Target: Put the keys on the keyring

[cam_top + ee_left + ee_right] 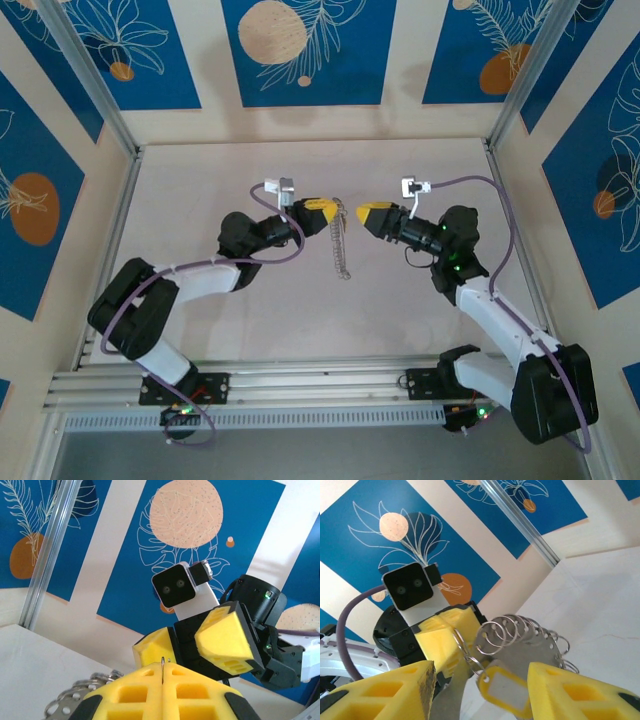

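Keyring held by shut left gripper, frame centre; right gripper parted, gripping nothing. Handover stage judged; keyring to be grasped by right gripper next.

The left arm and right arm have white links, black joints, purple cables, yellow fingers, white wrist cameras.

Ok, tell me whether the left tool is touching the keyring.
Touching. Left wrist view: the left tool is shut, with a thin wire of the keyring pinched between its jaws.
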`<state>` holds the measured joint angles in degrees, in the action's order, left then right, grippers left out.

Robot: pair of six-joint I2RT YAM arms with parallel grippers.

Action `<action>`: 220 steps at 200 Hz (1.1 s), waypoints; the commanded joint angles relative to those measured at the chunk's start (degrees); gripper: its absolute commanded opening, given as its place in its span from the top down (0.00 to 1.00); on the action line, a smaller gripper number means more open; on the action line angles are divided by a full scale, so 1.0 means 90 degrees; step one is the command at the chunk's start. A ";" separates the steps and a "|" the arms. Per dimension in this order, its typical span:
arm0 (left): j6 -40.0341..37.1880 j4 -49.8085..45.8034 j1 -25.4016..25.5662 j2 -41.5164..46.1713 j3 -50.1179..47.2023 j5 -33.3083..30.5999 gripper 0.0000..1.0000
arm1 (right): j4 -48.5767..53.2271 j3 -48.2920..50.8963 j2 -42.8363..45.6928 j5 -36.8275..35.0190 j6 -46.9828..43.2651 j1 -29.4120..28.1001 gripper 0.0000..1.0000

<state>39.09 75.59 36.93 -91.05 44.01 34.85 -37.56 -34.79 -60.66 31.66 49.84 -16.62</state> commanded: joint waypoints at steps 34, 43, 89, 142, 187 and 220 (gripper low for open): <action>0.0683 0.0551 0.0094 -0.0060 0.0345 -0.0373 1.00 | -0.0874 -0.0438 -0.0457 -0.0517 0.0145 -0.0396 0.48; 0.0715 0.0553 0.0101 -0.0033 0.0330 -0.0393 1.00 | -0.0932 -0.0467 -0.0538 -0.0540 0.0136 -0.0438 0.48; 0.0807 0.0556 0.0106 0.0047 0.0301 -0.0472 1.00 | -0.1243 -0.0503 -0.0883 -0.0560 0.0204 -0.0579 0.55; 0.0833 0.0552 0.0106 0.0040 0.0305 -0.0510 1.00 | -0.1364 -0.0549 -0.1071 -0.0496 0.0189 -0.0750 0.77; 0.0813 0.0548 0.0106 0.0044 0.0296 -0.0551 1.00 | -0.1276 -0.0542 -0.1050 -0.0480 0.0140 -0.0758 1.00; 0.0571 0.0553 0.0090 0.0094 0.0177 -0.0696 1.00 | -0.1078 -0.0587 -0.1023 -0.0483 0.0099 -0.0702 1.00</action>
<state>46.15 76.25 37.04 -91.68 44.95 29.80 -47.97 -38.15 -70.35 27.64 51.44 -23.14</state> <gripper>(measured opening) 0.049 0.058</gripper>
